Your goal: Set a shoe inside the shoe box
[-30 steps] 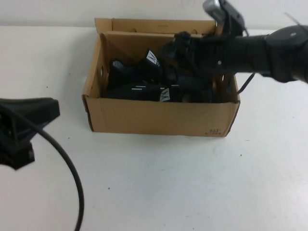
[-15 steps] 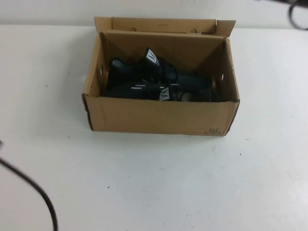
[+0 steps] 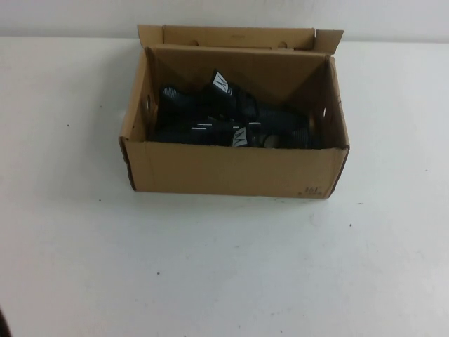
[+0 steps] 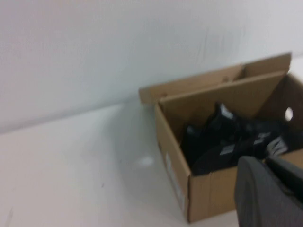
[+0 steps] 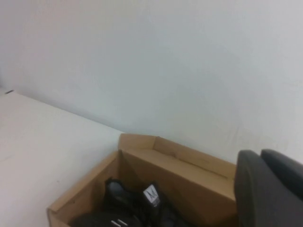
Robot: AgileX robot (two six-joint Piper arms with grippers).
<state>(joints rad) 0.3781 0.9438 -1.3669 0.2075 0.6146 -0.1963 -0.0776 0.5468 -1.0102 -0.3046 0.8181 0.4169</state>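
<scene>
The brown cardboard shoe box [image 3: 231, 172] stands open on the white table, its lid flap folded back. Two black knit shoes lie inside it: one [image 3: 214, 102] toward the back and one [image 3: 235, 135] along the front wall, both with white tongue tags. The box also shows in the left wrist view [image 4: 213, 194] and the right wrist view [image 5: 180, 170], with shoes [image 4: 222, 137] [image 5: 142, 205] inside. Neither arm shows in the high view. My left gripper [image 4: 266, 161] is shut and empty, off the box's left side. My right gripper [image 5: 260, 153] is shut and empty, raised near the box.
The white table [image 3: 224, 267] spreads around the box on all sides. A pale wall [image 5: 165, 71] runs behind the table's far edge.
The right arm has pulled up and away from above the box and left the high view. The left arm and its cable have withdrawn out of the lower left. The shoes have not moved.
</scene>
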